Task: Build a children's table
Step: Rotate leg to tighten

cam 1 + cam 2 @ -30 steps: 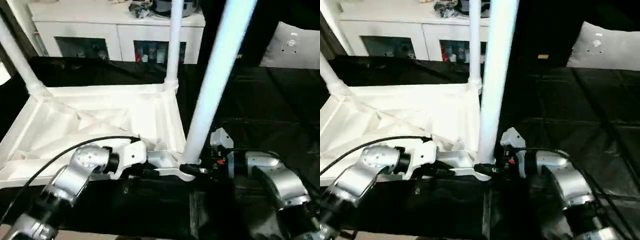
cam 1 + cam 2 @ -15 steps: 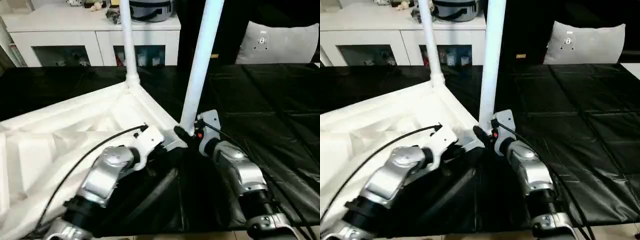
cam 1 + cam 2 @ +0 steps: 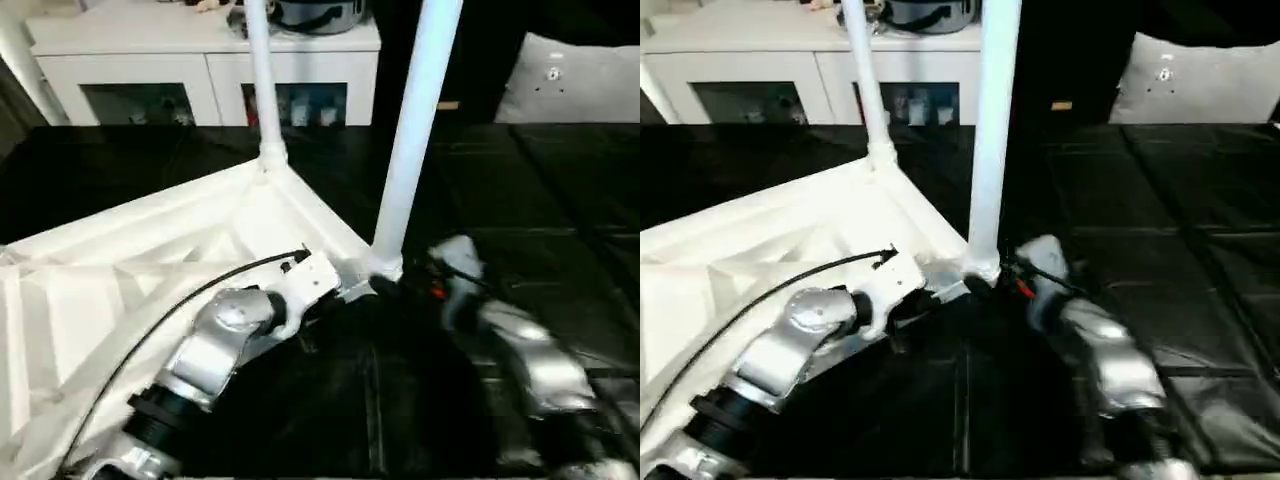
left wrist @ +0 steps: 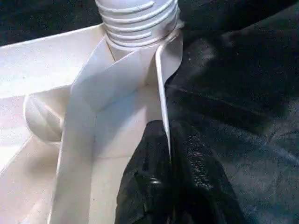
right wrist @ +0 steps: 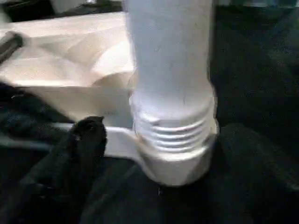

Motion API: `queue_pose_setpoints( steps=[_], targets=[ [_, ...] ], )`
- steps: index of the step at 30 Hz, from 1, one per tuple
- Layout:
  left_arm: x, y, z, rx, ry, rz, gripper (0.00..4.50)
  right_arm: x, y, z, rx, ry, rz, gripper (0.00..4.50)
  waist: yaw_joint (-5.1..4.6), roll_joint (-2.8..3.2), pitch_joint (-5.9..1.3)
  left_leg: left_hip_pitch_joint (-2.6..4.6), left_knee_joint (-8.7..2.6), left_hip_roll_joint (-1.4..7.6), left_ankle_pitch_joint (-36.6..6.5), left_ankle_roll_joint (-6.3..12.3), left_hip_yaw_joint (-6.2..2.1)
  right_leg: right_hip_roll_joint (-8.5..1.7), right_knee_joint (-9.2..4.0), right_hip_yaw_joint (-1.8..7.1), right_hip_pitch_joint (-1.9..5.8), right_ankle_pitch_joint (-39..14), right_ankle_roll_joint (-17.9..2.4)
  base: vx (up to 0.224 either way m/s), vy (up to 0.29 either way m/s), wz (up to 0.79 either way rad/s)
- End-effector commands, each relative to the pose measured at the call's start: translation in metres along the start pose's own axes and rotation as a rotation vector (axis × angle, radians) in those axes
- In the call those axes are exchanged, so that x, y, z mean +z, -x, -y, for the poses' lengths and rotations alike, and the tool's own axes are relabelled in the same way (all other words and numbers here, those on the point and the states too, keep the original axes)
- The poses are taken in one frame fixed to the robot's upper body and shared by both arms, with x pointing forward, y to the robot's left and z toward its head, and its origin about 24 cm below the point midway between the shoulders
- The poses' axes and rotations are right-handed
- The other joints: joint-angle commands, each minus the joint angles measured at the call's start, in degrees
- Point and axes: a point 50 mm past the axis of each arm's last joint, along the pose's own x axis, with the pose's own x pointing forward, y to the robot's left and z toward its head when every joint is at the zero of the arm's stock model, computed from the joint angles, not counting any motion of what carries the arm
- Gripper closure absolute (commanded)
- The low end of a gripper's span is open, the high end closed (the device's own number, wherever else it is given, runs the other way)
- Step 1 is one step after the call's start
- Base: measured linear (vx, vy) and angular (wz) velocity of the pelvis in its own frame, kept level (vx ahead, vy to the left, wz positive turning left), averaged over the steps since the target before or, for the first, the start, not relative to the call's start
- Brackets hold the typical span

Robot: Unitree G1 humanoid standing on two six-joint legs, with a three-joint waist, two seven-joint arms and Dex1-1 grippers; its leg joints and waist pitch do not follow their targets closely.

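Table top (image 3: 150, 270) upside down on black mat. Near leg (image 3: 412, 130) upright in corner socket. Left gripper (image 4: 170, 172) clamped on rim beside socket. Right gripper (image 3: 425, 285) just beside leg base, finger spread unclear.

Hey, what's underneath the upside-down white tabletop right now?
The children's table lies upside down, ribs up, on a black sheet that shows all around its edges. Whatever sits directly beneath the top is covered. The left gripper clamps its rim wall.

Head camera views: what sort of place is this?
Probably a lived-in room, not a workshop: a white cabinet with glass doors and clutter on top, a grey cushion, and a black-covered surface under the upturned table.
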Motion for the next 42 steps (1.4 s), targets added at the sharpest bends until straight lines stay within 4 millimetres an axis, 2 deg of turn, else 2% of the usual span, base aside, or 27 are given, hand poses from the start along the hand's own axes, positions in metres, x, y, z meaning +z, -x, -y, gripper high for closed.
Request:
queue_pose_setpoints(
  steps=[1,3,5,7,8,10,13,15,17,21,22,25,28,31,32,41,42],
  targets=[
    [-0.009,0.004,0.002,-0.092,-0.057,-0.046,4.50,0.011,0.004,-0.004,0.109,0.046,0.018,0.03,0.24,-0.50,-3.07,0.46,-3.15,3.30,-6.8,5.76,-1.58,-4.86,-3.78,2.42,2.57,3.5,-12.1,0.000,0.000,0.00],
    [-0.011,0.009,0.000,-0.129,-0.083,-0.055,4.50,0.013,0.010,-0.003,0.157,0.093,-0.014,0.03,0.46,-0.30,-2.84,0.61,-3.19,3.41,-8.1,5.82,-1.53,-4.83,-4.00,2.33,2.24,1.5,-12.5,0.000,0.000,0.00],
    [-0.015,0.015,-0.004,-0.183,-0.144,-0.067,4.50,0.015,0.017,-0.001,0.216,0.180,-0.070,0.03,0.80,-0.15,-2.73,0.86,-3.35,3.56,-10.3,4.68,-1.50,-4.82,-4.30,2.38,2.12,-2.7,-12.3,0.000,0.000,0.00],
    [-0.016,0.020,0.000,-0.268,-0.179,-0.042,4.50,0.015,0.019,-0.005,0.288,0.193,-0.098,0.03,0.89,-0.39,-2.74,0.92,-3.37,3.56,-10.4,4.29,-1.48,-4.83,-4.13,2.43,2.09,-2.6,-12.5,0.000,0.000,0.00],
    [-0.016,0.021,0.001,-0.287,-0.181,-0.039,4.50,0.015,0.019,-0.006,0.299,0.194,-0.100,0.03,0.92,-0.32,-2.71,0.87,-3.45,3.60,-10.4,4.34,-1.53,-4.84,-4.12,2.41,2.11,-2.8,-12.4,0.000,0.000,0.00],
    [-0.017,0.027,0.006,-0.399,-0.200,-0.034,4.50,0.016,0.017,-0.009,0.359,0.206,-0.113,0.03,0.98,-0.26,-2.94,0.95,-3.35,3.74,-9.3,4.58,-1.49,-4.80,-3.67,2.35,2.01,-0.5,-13.1,0.000,0.000,0.00],
    [-0.018,0.029,0.010,-0.457,-0.218,-0.038,4.50,0.016,0.016,-0.012,0.394,0.206,-0.124,0.03,1.29,-0.29,-3.06,0.99,-3.12,3.79,-7.8,5.40,-1.30,-4.85,-3.26,2.35,1.92,3.0,-14.2,0.000,0.000,0.00],
    [-0.018,0.029,0.013,-0.504,-0.233,-0.036,4.50,0.015,0.014,-0.014,0.424,0.200,-0.132,0.03,1.70,-0.37,-3.00,0.99,-3.13,3.81,-8.1,5.43,-1.28,-5.02,-3.32,2.35,1.92,1.7,-14.2,0.000,0.000,0.00],
    [-0.018,0.030,0.017,-0.558,-0.257,-0.033,4.50,0.014,0.013,-0.017,0.467,0.201,-0.139,0.33,2.03,-0.51,-2.93,1.04,-3.18,3.86,-8.9,5.04,-1.22,-5.06,-3.46,2.41,1.86,-0.5,-13.8,0.000,0.000,0.00],
    [-0.019,0.030,0.016,-0.587,-0.278,-0.039,4.50,0.013,0.016,-0.021,0.534,0.178,-0.162,0.65,2.35,-0.42,-2.86,1.11,-3.32,3.96,-9.9,4.35,-1.26,-5.08,-3.61,2.49,1.83,-2.7,-13.3,0.000,0.000,0.00],
    [-0.019,0.030,0.016,-0.589,-0.281,-0.038,4.50,0.013,0.016,-0.022,0.542,0.175,-0.165,0.83,2.42,-0.31,-2.91,1.14,-3.31,3.98,-10.0,4.09,-1.30,-5.09,-3.55,2.48,1.82,-2.5,-13.3,0.000,0.000,0.00],
    [-0.019,0.029,0.015,-0.596,-0.283,-0.035,4.50,0.010,0.018,-0.022,0.563,0.159,-0.185,0.93,2.41,-0.40,-2.97,1.11,-3.29,3.90,-9.8,3.82,-1.31,-5.05,-3.47,2.44,1.92,-1.9,-13.3,0.000,0.000,0.00],
    [-0.019,0.030,0.014,-0.604,-0.286,-0.034,4.50,0.009,0.020,-0.023,0.575,0.149,-0.196,1.25,2.48,-0.44,-3.04,1.03,-3.14,3.79,-9.3,3.92,-1.27,-5.14,-3.47,2.47,2.01,-1.4,-13.3,0.000,0.000,0.00],
    [-0.019,0.029,0.013,-0.608,-0.287,-0.033,4.50,0.007,0.020,-0.023,0.578,0.140,-0.200,1.37,2.57,-0.33,-3.10,0.98,-3.05,3.79,-8.6,4.17,-1.29,-5.09,-3.31,2.40,1.96,-0.4,-13.5,0.000,0.000,0.00],
    [-0.019,0.029,0.013,-0.608,-0.286,-0.033,4.50,0.006,0.020,-0.024,0.581,0.136,-0.201,1.59,2.61,-0.33,-3.11,1.01,-3.05,3.79,-8.7,4.21,-1.29,-5.05,-3.34,2.36,1.96,-0.5,-13.5,0.000,0.000,0.00],
    [-0.020,0.029,0.014,-0.540,-0.211,-0.005,4.50,0.002,0.014,-0.030,0.555,0.090,-0.168,1.74,2.62,-0.31,-3.04,1.00,-3.19,3.80,-9.6,3.64,-1.34,-5.11,-3.37,2.35,2.02,-1.6,-13.7,0.000,0.000,0.00],
    [-0.019,0.028,0.014,-0.519,-0.185,0.008,4.50,0.002,0.011,-0.031,0.536,0.079,-0.154,1.74,2.37,-0.37,-2.93,0.95,-3.29,3.78,-9.9,3.42,-1.34,-5.13,-3.41,2.37,2.00,-2.4,-13.8,0.000,0.000,0.00]
  ],
)
